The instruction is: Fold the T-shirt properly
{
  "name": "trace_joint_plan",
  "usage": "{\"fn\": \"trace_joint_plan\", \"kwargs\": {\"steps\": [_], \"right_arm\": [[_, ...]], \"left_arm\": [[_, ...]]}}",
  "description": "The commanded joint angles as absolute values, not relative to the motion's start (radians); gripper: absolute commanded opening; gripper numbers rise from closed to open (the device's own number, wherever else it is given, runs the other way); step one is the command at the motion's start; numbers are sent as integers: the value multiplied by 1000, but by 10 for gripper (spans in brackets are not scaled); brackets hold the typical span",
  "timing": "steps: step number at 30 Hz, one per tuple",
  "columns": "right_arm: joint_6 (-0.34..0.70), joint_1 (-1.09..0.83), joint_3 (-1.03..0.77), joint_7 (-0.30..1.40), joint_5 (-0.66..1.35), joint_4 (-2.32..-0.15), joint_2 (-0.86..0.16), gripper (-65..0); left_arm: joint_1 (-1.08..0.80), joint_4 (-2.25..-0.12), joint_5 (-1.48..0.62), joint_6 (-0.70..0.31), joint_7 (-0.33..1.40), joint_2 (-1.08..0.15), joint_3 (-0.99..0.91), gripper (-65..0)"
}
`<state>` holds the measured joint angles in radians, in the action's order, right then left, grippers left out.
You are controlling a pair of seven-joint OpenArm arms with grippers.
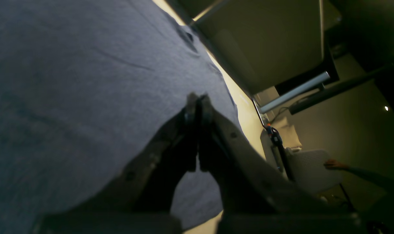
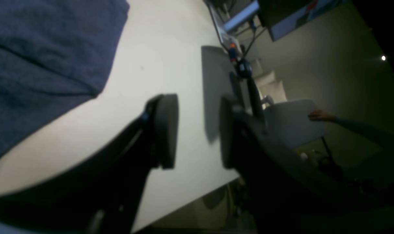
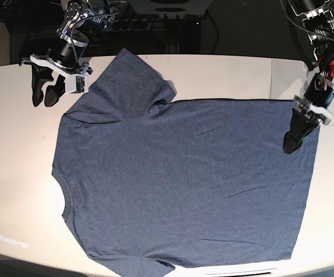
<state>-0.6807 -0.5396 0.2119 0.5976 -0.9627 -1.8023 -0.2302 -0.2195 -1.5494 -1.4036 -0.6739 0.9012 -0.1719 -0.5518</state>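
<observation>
1. Nearest me, the shirt lies spread flat on the white table, its bottom hem running down the right side and its round collar at the left edge; one sleeve reaches the near table edge

2. The cloth covers most of the table's middle, smooth but for a few shallow creases across the body

3. On the right, midway back, the left claw hangs over the shirt just inside the hem, near its far right corner

4. In the left wrist view that claw has its fingers pressed together with no gap, tips in the air above the grey-blue cloth; I cannot tell whether any fabric is caught between them

5. Farther back on the left, the other sleeve fans out toward the far edge, with a small rumple where it meets the body

6. Just left of that sleeve, the right claw hangs over bare table, apart from the shirt

7. The right wrist view shows this claw part open, pads a little apart with only white tabletop between them, and the shirt's edge off to the upper left
</observation>
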Motion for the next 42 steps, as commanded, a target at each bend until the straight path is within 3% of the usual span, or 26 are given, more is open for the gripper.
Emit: {"fn": "trace_joint_plan", "kwargs": {"steps": [1, 14, 32, 42], "right_arm": [[-698, -544, 209, 593, -988, -1819, -235, -429], [-698, -543, 209, 607, -988, -1819, -235, -429], [-698, -544, 209, 607, -988, -1819, -235, -429], [-698, -544, 209, 607, -988, -1819, -235, -429]], "left_arm": [[-210, -1564, -1414, -698, 887, -186, -554, -650], [-188, -1564, -1311, -698, 849, -186, -554, -650], [-185, -1564, -1484, -698, 893, -186, -554, -650], [-184, -1564, -1299, -698, 842, -186, -554, -650]]}}
